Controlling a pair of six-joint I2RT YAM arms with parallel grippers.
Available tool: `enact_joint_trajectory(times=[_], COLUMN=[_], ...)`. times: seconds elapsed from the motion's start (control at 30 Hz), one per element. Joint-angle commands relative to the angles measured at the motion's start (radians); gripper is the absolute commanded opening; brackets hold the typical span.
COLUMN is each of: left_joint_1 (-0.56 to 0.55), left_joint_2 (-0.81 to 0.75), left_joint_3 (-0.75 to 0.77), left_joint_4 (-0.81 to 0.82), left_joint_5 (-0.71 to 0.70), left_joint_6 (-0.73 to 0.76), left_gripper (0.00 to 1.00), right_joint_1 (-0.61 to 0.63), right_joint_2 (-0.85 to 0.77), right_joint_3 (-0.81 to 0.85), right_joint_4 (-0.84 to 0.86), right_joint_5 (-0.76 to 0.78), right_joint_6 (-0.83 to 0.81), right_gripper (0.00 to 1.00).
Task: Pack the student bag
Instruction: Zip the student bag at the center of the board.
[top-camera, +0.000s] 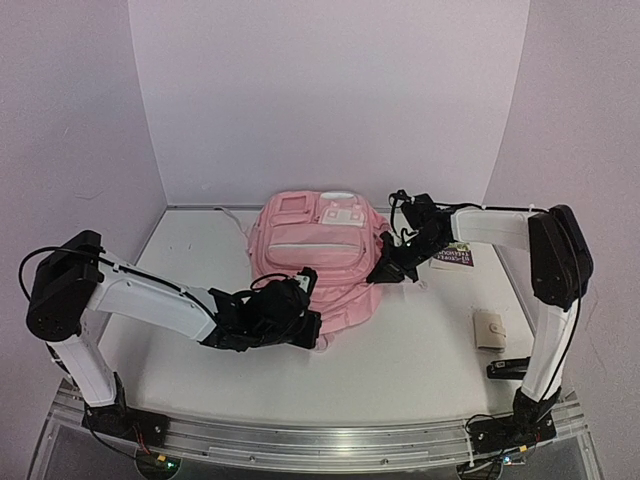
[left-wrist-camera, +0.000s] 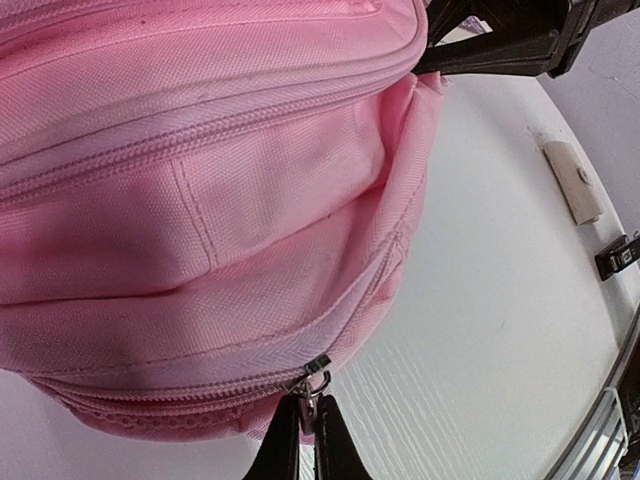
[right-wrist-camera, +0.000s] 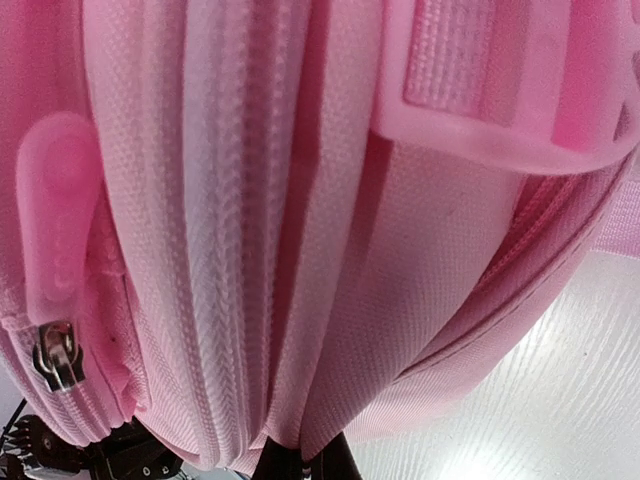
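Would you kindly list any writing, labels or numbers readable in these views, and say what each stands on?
Printed card on the table beside the student bag: has lettering, too small and blurred to read.
White patch on the bag: markings too blurred to read.
No other text is visible in any view.

Left arm (top-camera: 150, 295): stretched low across the table, forearm angled toward centre. Left gripper (top-camera: 305, 322): jaws closed, tips pinching a zipper pull (left-wrist-camera: 310, 385). Right arm (top-camera: 545, 300): upper link upright, forearm reaching inward, wrist pitched down. Right gripper (top-camera: 383, 272): jaws closed, fingertips (right-wrist-camera: 335, 462) against the side of the student bag (top-camera: 310, 250).
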Motion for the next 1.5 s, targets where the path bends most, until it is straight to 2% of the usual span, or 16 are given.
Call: enact_joint_trajectory(times=[0.0,0.03,0.07,0.1,0.17,0.23,0.3,0.43,0.6,0.8,0.87,0.97,1.27,1.47], left_joint_1=[-0.019,-0.019,-0.019,-0.019,-0.019,-0.019,-0.019,-0.017,-0.016,-0.017,-0.017,-0.016,-0.016,-0.015], left_joint_2=[-0.009,0.010,0.029,0.050,0.091,0.140,0.178,0.214,0.247,0.240,0.235,0.212,0.083,0.027], left_joint_3=[0.015,0.037,0.053,0.071,0.129,0.192,0.243,0.285,0.336,0.335,0.330,0.305,0.162,0.095], left_joint_4=[-0.086,-0.073,-0.045,-0.018,0.024,0.040,0.055,0.093,0.088,0.093,0.093,0.087,-0.019,-0.145], left_joint_5=[-0.012,-0.013,-0.012,-0.010,-0.010,-0.006,0.001,0.014,0.047,0.063,0.063,0.061,-0.002,-0.114], left_joint_6=[0.026,0.039,0.048,0.059,0.084,0.104,0.118,0.132,0.153,0.168,0.166,0.146,0.069,0.009], left_gripper=[0.00,0.00,0.00,0.00,0.00,0.00,0.00,0.00,0.00,0.00,0.00,0.00,0.00,0.00], right_joint_1=[-0.067,-0.066,-0.066,-0.066,-0.066,-0.065,-0.066,-0.058,0.014,0.047,0.047,0.037,-0.067,-0.095], right_joint_2=[0.021,0.016,0.011,0.004,-0.031,-0.073,-0.116,-0.161,-0.131,-0.040,-0.020,-0.025,-0.050,-0.046], right_joint_3=[0.145,0.152,0.150,0.138,0.085,0.018,-0.047,-0.134,-0.127,-0.075,-0.069,-0.073,-0.069,-0.018], right_joint_4=[0.031,0.029,0.028,0.028,0.030,0.031,0.029,0.029,0.048,0.076,0.076,0.074,-0.023,-0.075], right_joint_5=[0.219,0.188,0.150,0.111,0.038,-0.003,-0.042,-0.096,-0.088,-0.072,-0.066,-0.028,0.095,0.165], right_joint_6=[-0.078,-0.076,-0.070,-0.061,-0.049,-0.051,-0.062,-0.054,-0.037,0.017,0.028,0.025,-0.055,-0.116], right_gripper=[0.00,0.01,0.09,0.21,0.53,0.74,0.79,0.80,0.76,0.54,0.38,0.02,0.00,0.00])
